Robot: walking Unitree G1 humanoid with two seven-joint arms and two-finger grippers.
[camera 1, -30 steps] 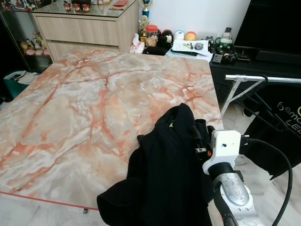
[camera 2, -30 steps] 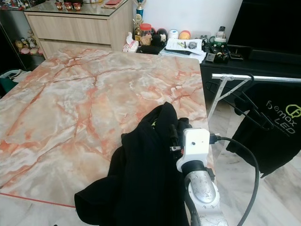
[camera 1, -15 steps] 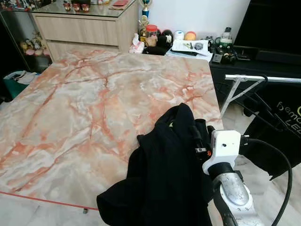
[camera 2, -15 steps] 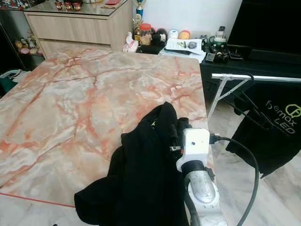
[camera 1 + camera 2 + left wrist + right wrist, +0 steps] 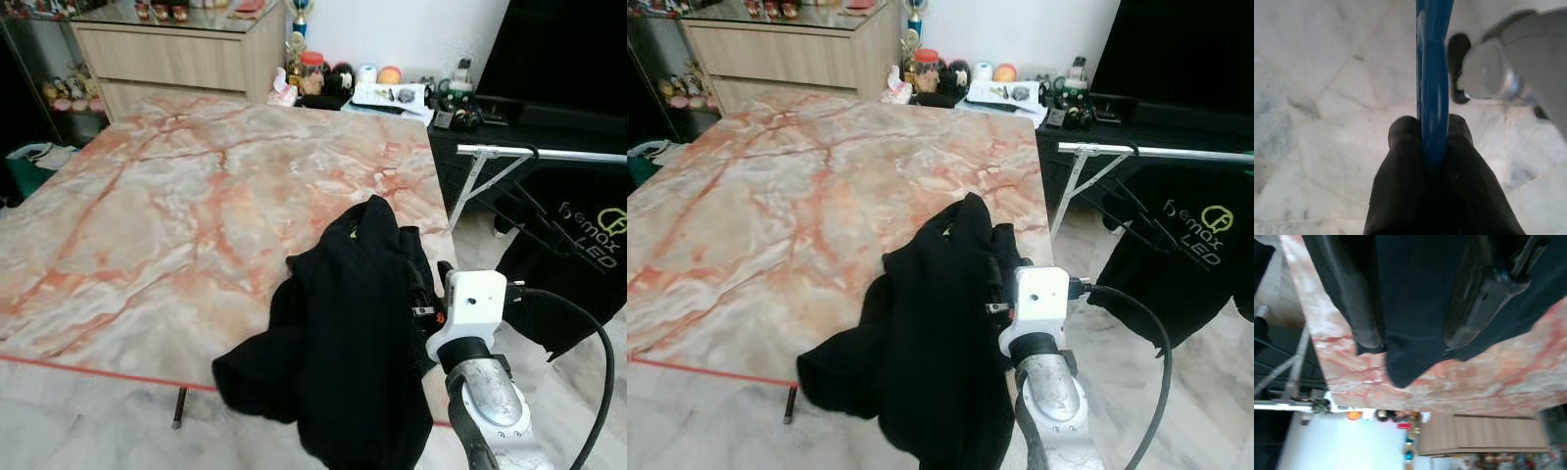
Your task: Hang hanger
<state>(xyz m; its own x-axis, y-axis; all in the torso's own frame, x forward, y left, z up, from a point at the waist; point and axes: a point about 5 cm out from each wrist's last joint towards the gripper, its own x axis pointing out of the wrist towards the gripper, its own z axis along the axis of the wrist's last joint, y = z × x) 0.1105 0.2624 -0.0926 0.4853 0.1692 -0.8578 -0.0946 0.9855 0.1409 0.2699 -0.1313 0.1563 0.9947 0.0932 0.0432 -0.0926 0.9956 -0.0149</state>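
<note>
Cloth dominates the eye views: a black garment lies at the marble table's right edge by the right claw, limp and light, best taken by its collar, with a rail well apart to the right. In the left wrist view, the left claw is seen closed on a thin, stiff blue hanger over the floor. In the right wrist view, the garment is loose between two open fingers.
</note>
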